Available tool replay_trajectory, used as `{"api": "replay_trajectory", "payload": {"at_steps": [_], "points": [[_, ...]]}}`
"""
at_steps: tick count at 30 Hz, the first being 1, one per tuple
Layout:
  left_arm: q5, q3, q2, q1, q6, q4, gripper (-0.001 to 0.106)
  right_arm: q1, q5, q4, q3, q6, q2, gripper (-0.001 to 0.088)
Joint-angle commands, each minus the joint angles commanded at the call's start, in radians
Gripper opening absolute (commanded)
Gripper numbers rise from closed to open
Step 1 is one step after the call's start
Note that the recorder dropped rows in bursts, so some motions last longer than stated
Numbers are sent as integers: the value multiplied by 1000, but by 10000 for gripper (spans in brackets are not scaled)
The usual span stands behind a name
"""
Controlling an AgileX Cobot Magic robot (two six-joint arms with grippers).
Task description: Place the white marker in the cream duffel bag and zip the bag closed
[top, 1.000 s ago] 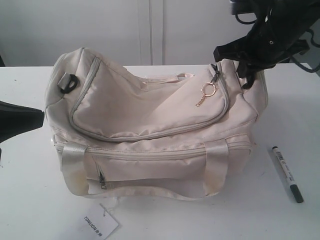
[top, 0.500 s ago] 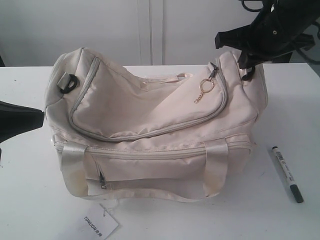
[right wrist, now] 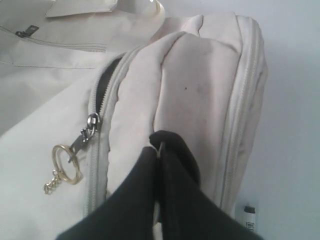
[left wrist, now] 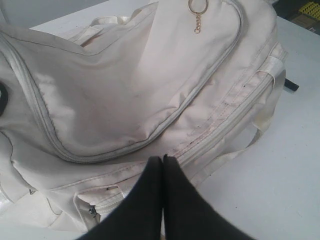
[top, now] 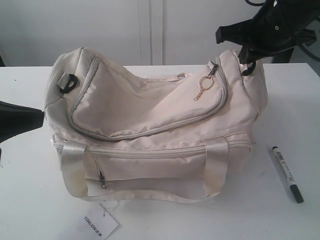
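Note:
The cream duffel bag (top: pixel 150 125) lies in the middle of the white table. Its top zipper is nearly closed, with the gold ring zipper pull (top: pixel 206 86) close to the right end and a short dark gap (right wrist: pixel 102 85) beyond it. My right gripper (top: pixel 248 62) is shut on the black end ring (right wrist: pixel 182 147) at the bag's right end and holds that end up. The white marker (top: pixel 287 174), with a dark cap, lies on the table right of the bag. At the bag's left side, my left gripper (top: pixel 41 116) is shut and holds nothing; its tips (left wrist: pixel 163 159) hover by the bag's side.
A white "TONLION" tag (top: pixel 99 222) lies at the bag's front near the table's front edge. Shiny handles (top: pixel 75 167) hang over the front pocket. Another black ring (top: pixel 69 82) sits on the bag's left end. A white wall stands behind the table (top: pixel 30 200).
My right gripper has risen slightly, pulling the bag's right end and the gold ring pull upward. The left gripper and the marker have stayed put.

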Motion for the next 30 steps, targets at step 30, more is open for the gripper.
{"api": "replay_trajectory", "payload": {"at_steps": [30], "points": [[2, -10, 0, 0, 0, -58, 0, 0, 2, 2, 0, 0, 0, 0]]}}
